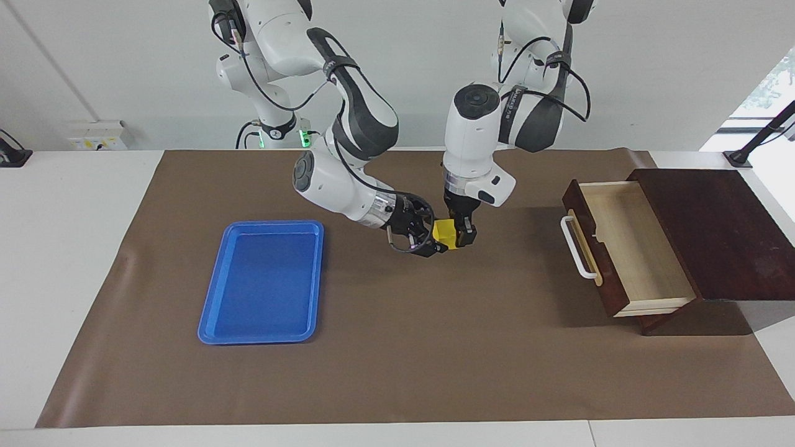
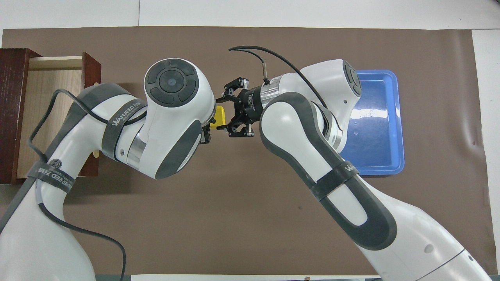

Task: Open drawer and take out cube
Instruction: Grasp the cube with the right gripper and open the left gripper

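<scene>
The drawer (image 1: 627, 248) stands pulled open at the left arm's end of the table, its pale interior bare, and it also shows in the overhead view (image 2: 43, 97). The yellow cube (image 1: 445, 231) hangs in the air over the middle of the brown mat. My left gripper (image 1: 458, 238) points down and is shut on it. My right gripper (image 1: 435, 236) slants down beside it, open, with a finger on either side of the cube (image 2: 220, 116). In the overhead view the left gripper is mostly hidden under its own wrist, and the right gripper (image 2: 226, 113) shows spread open.
A flat blue tray (image 1: 264, 282) lies on the mat toward the right arm's end of the table, with nothing in it. The dark cabinet top (image 1: 714, 230) stands at the left arm's end. The brown mat (image 1: 397, 347) covers the table.
</scene>
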Controlling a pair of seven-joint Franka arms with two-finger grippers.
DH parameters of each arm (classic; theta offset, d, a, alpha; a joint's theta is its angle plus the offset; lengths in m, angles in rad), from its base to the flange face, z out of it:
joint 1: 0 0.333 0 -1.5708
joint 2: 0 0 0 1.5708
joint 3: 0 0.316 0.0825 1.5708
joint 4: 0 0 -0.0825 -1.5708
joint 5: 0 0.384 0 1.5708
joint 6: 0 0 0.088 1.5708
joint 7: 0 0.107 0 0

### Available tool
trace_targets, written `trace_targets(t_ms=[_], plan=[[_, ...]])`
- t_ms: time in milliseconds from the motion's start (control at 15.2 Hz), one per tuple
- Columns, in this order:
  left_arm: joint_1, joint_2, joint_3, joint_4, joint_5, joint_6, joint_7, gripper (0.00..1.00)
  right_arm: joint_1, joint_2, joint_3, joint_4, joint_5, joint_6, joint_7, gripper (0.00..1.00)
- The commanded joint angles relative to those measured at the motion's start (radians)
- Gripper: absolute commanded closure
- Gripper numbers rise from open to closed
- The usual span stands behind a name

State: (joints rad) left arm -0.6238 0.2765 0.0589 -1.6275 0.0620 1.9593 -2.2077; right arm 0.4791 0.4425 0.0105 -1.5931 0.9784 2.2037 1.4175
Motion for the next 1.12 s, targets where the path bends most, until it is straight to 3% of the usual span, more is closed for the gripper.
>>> trace_targets(t_ms=[0, 66, 528, 594, 660, 726, 792, 1056], plan=[[-0.016, 0.000, 0.007, 0.003, 0.009, -0.006, -0.014, 1.00, 0.004, 0.013, 0.000, 0.021, -0.017, 0.021, 0.028, 0.82], [-0.016, 0.000, 0.007, 0.003, 0.009, -0.008, -0.014, 1.00, 0.010, 0.013, 0.000, 0.021, -0.014, 0.018, 0.029, 1.00], [-0.016, -0.002, 0.007, 0.003, 0.018, -0.023, -0.012, 1.00, 0.003, 0.018, 0.002, 0.041, -0.004, 0.013, 0.031, 1.00], [-0.014, -0.002, 0.007, 0.003, 0.024, -0.026, -0.012, 0.91, 0.003, 0.018, 0.002, 0.041, -0.006, 0.013, 0.031, 1.00], [-0.013, -0.002, 0.007, 0.003, 0.028, -0.039, -0.012, 0.63, 0.003, 0.018, 0.002, 0.041, -0.009, 0.013, 0.029, 1.00], [-0.008, -0.002, 0.009, 0.003, 0.029, -0.045, -0.012, 0.18, 0.003, 0.018, 0.002, 0.041, -0.009, 0.014, 0.029, 1.00], [0.001, -0.003, 0.009, 0.003, 0.030, -0.057, -0.009, 0.00, 0.003, 0.018, 0.002, 0.041, -0.010, 0.014, 0.029, 1.00], [0.068, -0.013, 0.010, -0.005, 0.045, -0.079, 0.028, 0.00, 0.003, 0.018, 0.002, 0.039, -0.014, 0.022, 0.026, 1.00]])
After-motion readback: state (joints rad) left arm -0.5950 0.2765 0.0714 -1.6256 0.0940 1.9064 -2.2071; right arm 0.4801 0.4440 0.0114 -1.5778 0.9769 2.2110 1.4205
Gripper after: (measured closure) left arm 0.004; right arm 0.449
